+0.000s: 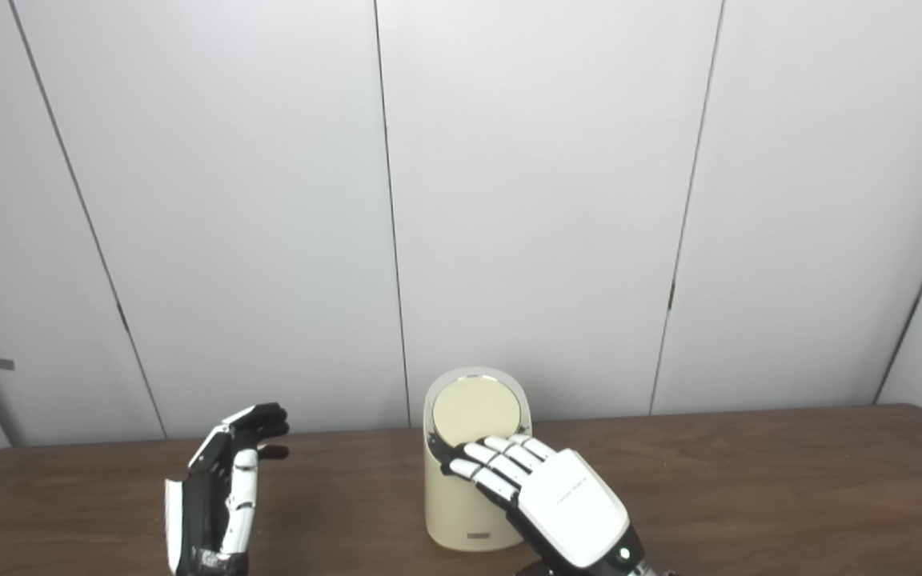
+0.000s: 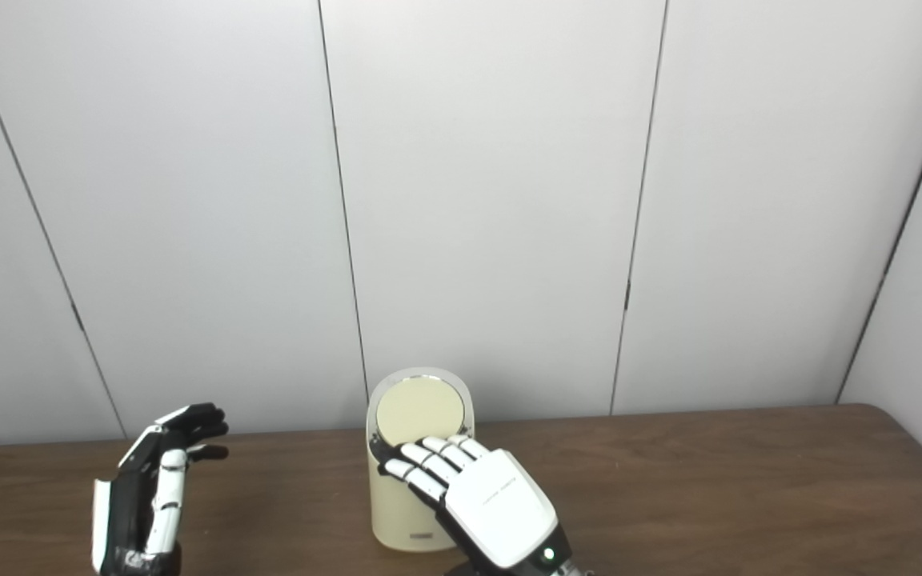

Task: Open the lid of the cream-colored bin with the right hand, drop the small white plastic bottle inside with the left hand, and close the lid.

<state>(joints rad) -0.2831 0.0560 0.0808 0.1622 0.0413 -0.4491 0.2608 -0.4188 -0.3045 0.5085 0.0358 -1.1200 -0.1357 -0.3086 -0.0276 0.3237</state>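
fingers on the left hand are loosely spread and gently curled, grasping nothing; palm turned inward toward the middle of the table, hand raised over the left part of the wooden table. small white plastic bottle: can't see it anywhere in either view, so can't tell where it is.

centre: cream-colored bin stands upright on the table, well apart from the left hand. its round lid is tipped up at the back, pale inner face toward us, with a whitish rim around it. bin mouth itself is hidden behind the right hand.

right of that: right hand lies palm-down against the bin's front upper edge, fingers extended side by side, tips touching the lower edge of the raised lid. not wrapped around anything, more pressing than gripping.

grey panelled wall behind everything.
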